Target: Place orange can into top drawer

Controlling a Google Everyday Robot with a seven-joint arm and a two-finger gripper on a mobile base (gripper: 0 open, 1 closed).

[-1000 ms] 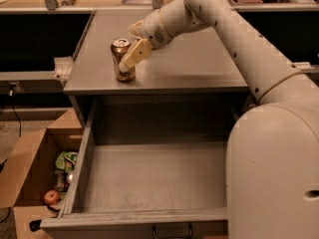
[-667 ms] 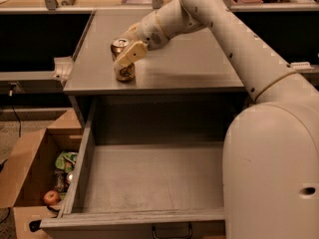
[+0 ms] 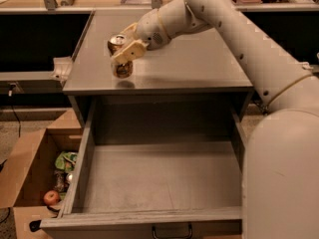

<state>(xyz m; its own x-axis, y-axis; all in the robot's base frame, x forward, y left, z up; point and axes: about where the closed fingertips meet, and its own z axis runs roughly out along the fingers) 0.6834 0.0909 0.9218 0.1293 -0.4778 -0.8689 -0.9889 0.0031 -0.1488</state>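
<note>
The orange can (image 3: 121, 63) is a small shiny dented can with a silver top. It is over the left front part of the grey cabinet top (image 3: 189, 68), just above it, with a small shadow under it. My gripper (image 3: 125, 54) reaches in from the right and is closing on the orange can, its pale fingers (image 3: 130, 50) around the can's waist. The top drawer (image 3: 159, 180) is pulled wide open below the cabinet's front edge. Its grey inside holds nothing, and a small dark handle (image 3: 172, 231) sits on its front panel.
A brown cardboard box (image 3: 30, 173) stands on the floor left of the drawer, holding an apple (image 3: 51, 197) and green wrappers. My white arm (image 3: 259, 59) and body fill the right side. A wooden bench with clutter runs along the back.
The gripper has started closing on the can and moved slightly left, and the can has come a little off the cabinet top. The drawer has not moved.
</note>
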